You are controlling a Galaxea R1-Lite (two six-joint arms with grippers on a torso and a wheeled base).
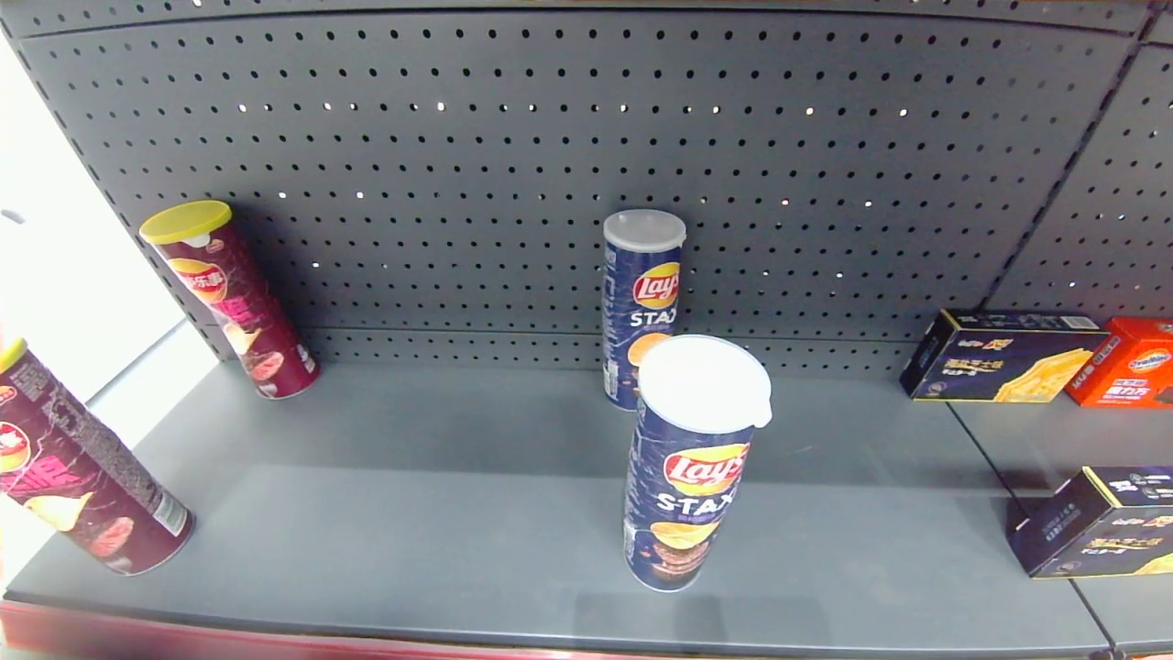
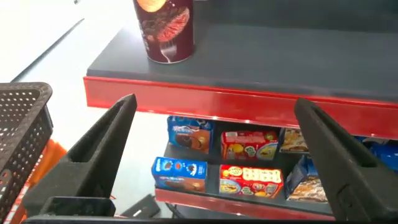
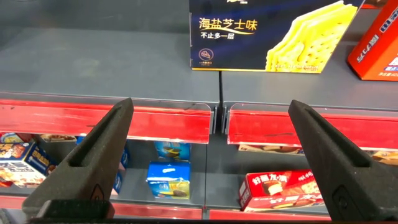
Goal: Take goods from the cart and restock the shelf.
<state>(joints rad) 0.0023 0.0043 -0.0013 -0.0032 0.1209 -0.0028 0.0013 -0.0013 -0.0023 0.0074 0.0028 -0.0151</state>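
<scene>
On the grey shelf (image 1: 440, 513) stand two dark blue chip cans with white lids, one near the front (image 1: 687, 463) and one at the back (image 1: 641, 307). Two maroon chip cans with yellow lids stand on the left, one at the back (image 1: 234, 298) and one at the front edge (image 1: 78, 472), the latter also seen as the maroon can (image 2: 165, 28). My left gripper (image 2: 214, 155) is open below the shelf's red front edge (image 2: 236, 102), with nothing between its fingers. My right gripper (image 3: 211, 158) is open in front of the red edge strip (image 3: 186, 121), empty.
Dark blue cracker boxes (image 1: 1003, 357) (image 1: 1090, 522) and an orange box (image 1: 1132, 362) lie on the right shelf section; one dark box (image 3: 273, 34) faces the right wrist. A black mesh cart basket (image 2: 22, 130) is beside the left gripper. Lower shelves hold snack boxes (image 2: 249, 180) (image 3: 168, 180).
</scene>
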